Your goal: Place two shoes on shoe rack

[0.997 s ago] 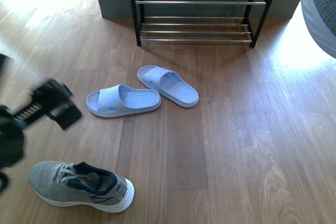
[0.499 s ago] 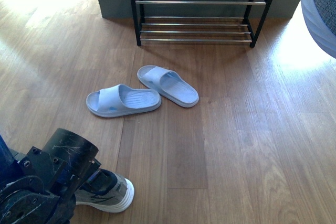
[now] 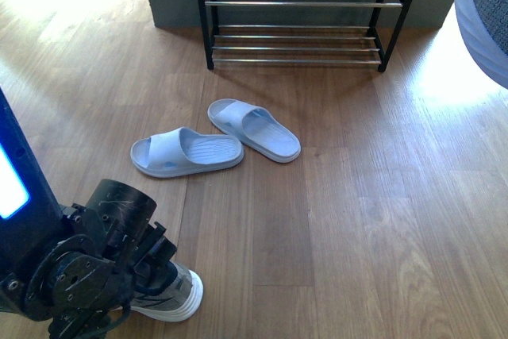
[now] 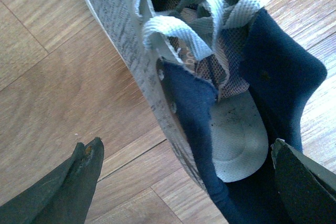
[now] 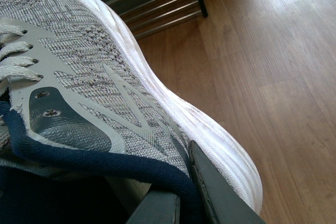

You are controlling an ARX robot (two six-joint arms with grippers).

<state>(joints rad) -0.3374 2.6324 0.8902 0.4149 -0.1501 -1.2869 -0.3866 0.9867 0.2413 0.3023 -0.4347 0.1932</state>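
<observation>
Wooden floor [image 3: 333, 220] runs up to the shoe rack [image 3: 302, 3] at top centre. Our left claw [image 4: 184, 148] has dropped over the grey sneaker [image 3: 181, 293] at lower left, gaping astride it: the pick-up looks near. Our right claw [image 5: 181, 198] grips the other sneaker [image 3: 486, 13], upper right.

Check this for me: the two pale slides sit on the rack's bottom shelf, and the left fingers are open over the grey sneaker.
Not quite. The nearer slide and the farther slide both lie on the wooden floor in front of the rack, not on its bottom shelf; the front view shows this. The rest holds: the left fingers are open over the grey sneaker.
</observation>
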